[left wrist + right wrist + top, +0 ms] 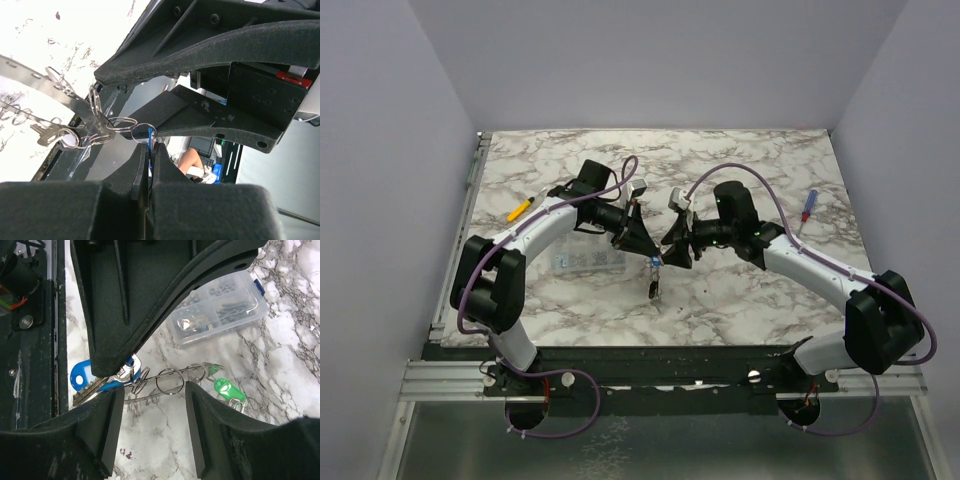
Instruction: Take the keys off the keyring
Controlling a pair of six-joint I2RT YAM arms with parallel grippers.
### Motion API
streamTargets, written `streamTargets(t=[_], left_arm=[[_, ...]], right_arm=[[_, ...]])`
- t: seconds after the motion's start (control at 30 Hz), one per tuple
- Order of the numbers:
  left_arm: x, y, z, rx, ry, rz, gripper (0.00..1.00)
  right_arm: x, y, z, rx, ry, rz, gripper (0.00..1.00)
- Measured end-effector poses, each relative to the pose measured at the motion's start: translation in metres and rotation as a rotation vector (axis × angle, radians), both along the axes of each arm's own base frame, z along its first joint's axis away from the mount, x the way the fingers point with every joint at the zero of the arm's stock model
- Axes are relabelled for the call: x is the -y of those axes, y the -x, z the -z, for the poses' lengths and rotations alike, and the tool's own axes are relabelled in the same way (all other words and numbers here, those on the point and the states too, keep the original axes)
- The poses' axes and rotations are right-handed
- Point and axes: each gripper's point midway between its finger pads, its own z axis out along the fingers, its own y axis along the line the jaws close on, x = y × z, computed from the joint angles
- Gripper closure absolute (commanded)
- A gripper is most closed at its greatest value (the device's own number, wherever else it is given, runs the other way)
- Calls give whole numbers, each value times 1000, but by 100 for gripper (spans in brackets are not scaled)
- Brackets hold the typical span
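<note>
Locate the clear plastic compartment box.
Top view: the clear plastic compartment box lies left of centre on the marble table, beside the white left arm.

The left gripper point(650, 252) and right gripper point(667, 258) meet nose to nose mid-table, with no passage between them. A bunch of small metal keys point(653, 278) hangs just below. A clear rectangular plastic compartment box point(586, 261) crowds the left arm's near side. A yellow-handled screwdriver point(520, 209) lies far left and a blue-handled screwdriver point(808, 207) far right. Behind them the white marble tabletop point(740, 160) lies open.

Two robot arms point(535, 230) point(810, 265). One clear compartment box point(217, 307). One yellow-handled screwdriver point(522, 208). One blue-handled screwdriver point(807, 208). One blue-headed key point(85, 376). One green-headed key point(229, 389).
</note>
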Motion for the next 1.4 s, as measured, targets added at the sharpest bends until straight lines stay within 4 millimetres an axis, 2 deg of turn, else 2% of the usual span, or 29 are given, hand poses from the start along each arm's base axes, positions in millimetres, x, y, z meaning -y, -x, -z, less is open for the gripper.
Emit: streamTargets(t=[0.13,0.2,0.37,0.5,0.53,0.7,0.73,0.93,1.1,1.4], left_arm=[[0,1,-3,0,9,4,100],[0,2,-4,0,13,6,100],[0,2,-4,-2,15,8,100],[-1,2,-4,-3,16,8,100],[-1,2,-4,-3,16,8,100],[0,2,-4,-2,16,8,100],[0,2,-5,-1,16,9,100],[0,1,-7,0,22,10,100],[-4,-6,-10,8,29,-9,100],[-12,-16,-5,11,9,-52,100]], right_arm=[[-2,-3,-5,6,-18,10,57],[-3,-5,-6,12,-24,13,60],[-4,-7,-8,26,-28,18,53],[-4,-10,-9,41,-28,24,56],[-4,-10,-9,44,-28,24,59],[-6,-10,-13,61,-40,16,96],[-7,-11,-15,73,-46,12,99],[-6,-9,-25,116,-60,6,99],[6,-7,-38,187,-70,63,99],[9,-11,-56,231,-118,104,99]])
